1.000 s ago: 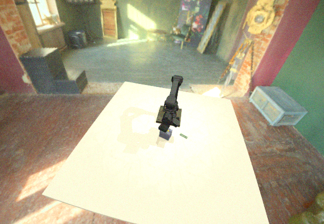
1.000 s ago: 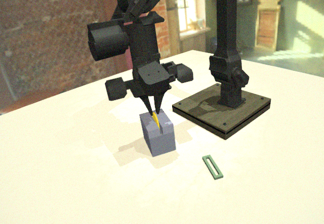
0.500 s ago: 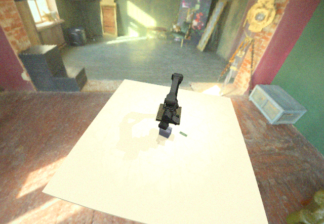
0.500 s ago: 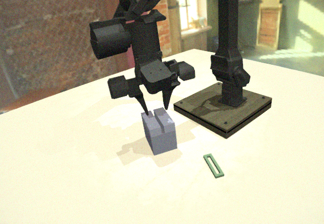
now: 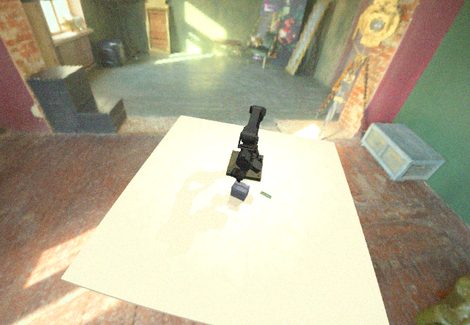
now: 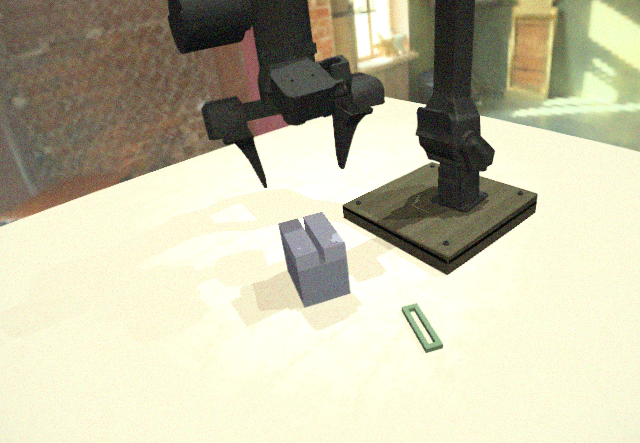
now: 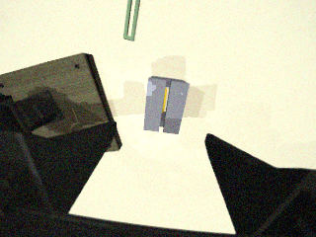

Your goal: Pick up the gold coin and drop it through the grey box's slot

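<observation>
The grey box (image 5: 239,191) (image 6: 325,279) (image 7: 152,110) stands upright on the table, its slot facing up. The gold coin (image 7: 165,99) shows in the wrist view as a thin yellow strip within the slot; nothing gold sticks up above the lid in the exterior view. How deep it sits cannot be told. The green holder (image 5: 265,194) (image 6: 433,346) (image 7: 128,39) lies flat and empty beside the box. My gripper (image 6: 303,176) (image 7: 161,131) is wide open and empty above the box, its fingertips apart and clear of the lid.
The arm's square wooden base (image 5: 233,158) (image 6: 491,236) (image 7: 74,79) stands close to the box, with the arm's lower column on it. The pale table (image 5: 265,268) (image 6: 206,386) carries the shadows of the arm and box.
</observation>
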Controlling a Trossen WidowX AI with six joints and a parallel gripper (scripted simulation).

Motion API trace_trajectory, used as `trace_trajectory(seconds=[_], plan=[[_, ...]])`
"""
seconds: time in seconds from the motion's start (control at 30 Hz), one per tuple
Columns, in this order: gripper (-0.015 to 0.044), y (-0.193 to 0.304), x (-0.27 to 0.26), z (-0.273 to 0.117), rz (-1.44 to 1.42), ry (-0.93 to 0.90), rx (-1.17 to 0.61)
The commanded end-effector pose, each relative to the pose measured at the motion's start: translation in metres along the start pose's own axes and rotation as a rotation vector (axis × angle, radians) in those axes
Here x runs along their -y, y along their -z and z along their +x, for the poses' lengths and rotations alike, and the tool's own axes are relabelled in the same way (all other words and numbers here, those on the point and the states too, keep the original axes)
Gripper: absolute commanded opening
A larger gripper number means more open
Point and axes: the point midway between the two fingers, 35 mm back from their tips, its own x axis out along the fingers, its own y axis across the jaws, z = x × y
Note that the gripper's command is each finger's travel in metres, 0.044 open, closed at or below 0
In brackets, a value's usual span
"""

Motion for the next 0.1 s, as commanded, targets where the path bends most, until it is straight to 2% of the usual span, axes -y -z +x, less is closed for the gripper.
trace_trajectory(seconds=[0.0,0.07], plan=[[0.0440,0.0000,-0.0008,-0.0032,0.003,-0.006,-0.001],[0.0440,0.0000,-0.0008,-0.0032,0.003,-0.006,-0.001]])
